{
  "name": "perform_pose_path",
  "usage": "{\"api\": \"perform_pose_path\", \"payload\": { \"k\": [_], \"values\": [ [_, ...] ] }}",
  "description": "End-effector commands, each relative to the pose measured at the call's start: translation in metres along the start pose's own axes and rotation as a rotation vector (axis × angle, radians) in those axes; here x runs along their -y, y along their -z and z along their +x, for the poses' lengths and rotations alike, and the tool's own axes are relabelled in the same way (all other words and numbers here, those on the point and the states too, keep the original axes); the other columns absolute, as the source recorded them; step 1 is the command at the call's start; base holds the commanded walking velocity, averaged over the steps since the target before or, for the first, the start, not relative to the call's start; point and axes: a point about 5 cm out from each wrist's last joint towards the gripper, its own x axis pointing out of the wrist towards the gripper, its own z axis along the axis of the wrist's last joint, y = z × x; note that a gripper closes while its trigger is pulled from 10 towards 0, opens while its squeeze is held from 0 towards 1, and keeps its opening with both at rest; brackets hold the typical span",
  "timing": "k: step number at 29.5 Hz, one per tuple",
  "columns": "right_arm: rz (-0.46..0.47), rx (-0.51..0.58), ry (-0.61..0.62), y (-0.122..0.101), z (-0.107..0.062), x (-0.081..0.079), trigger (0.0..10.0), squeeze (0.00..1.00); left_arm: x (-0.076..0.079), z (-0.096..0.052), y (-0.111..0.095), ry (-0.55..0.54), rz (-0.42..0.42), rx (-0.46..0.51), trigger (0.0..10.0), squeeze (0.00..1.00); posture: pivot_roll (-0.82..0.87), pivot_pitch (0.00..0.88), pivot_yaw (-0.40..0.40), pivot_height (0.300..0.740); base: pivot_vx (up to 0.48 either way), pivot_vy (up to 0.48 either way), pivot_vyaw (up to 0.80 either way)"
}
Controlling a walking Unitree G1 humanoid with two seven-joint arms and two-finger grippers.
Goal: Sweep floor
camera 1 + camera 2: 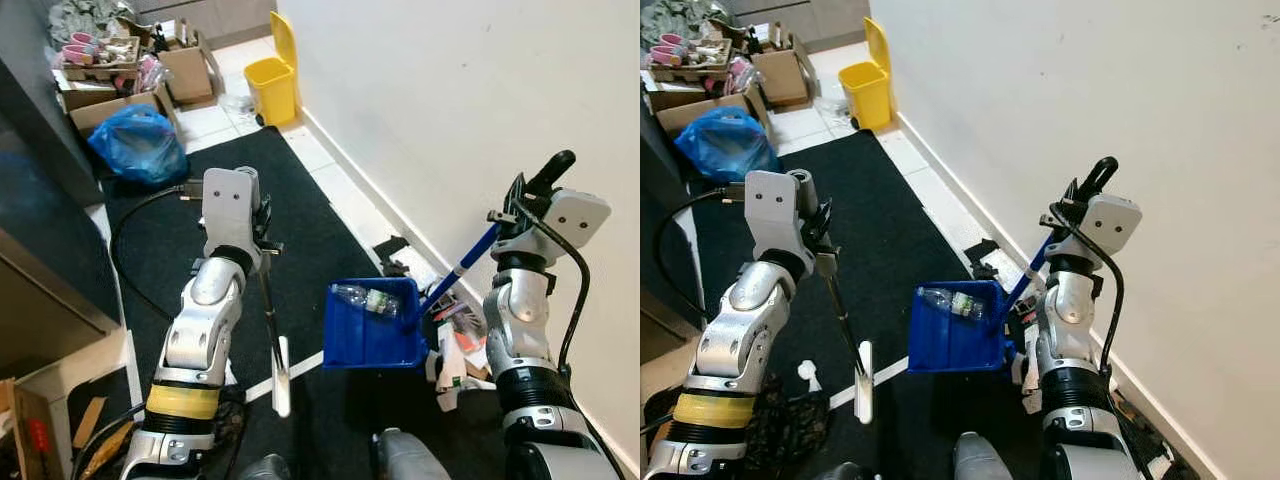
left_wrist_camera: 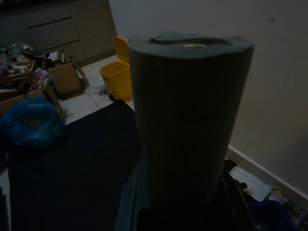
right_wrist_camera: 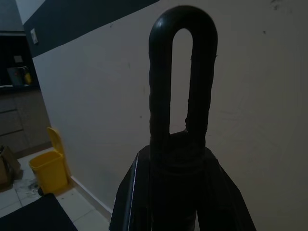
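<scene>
From the head views, the left gripper (image 1: 262,232) is clamped on a thin dark broom (image 1: 272,330) whose pale end rests on the black mat (image 1: 300,220), and the right gripper (image 1: 520,200) is closed around the blue handle of a dustpan (image 1: 370,330) sitting by the wall with a plastic bottle (image 1: 366,298) inside (scraps of litter (image 1: 455,345) lie just beside it, a yellow bin (image 1: 272,88) well beyond). Left wrist view: a fat grey broom grip (image 2: 190,120) fills the jaws, with a blue bag (image 2: 31,122) off by the boxes. Right wrist view: the dustpan's black looped handle top (image 3: 183,72) sticks up from the closed fingers against the white wall
</scene>
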Motion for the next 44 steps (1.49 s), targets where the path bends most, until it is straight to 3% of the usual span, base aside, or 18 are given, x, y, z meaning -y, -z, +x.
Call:
{"api": "perform_pose_path", "payload": {
  "k": [1,44],
  "values": [
    [0.004,0.013,-0.003,-0.0029,0.0015,-0.0014,10.0,0.0,0.002,0.0005,-0.0043,0.002,-0.001,0.029,10.0,0.0,0.12,0.029,0.022,0.74,0.0,0.0,-0.8],
    [-0.001,0.006,-0.006,-0.0009,0.0,-0.0017,10.0,0.0,0.0027,-0.0006,-0.0027,0.0,-0.002,0.024,10.0,0.0,0.12,0.039,0.02,0.74,0.0,0.0,-0.8]
  ]
}}
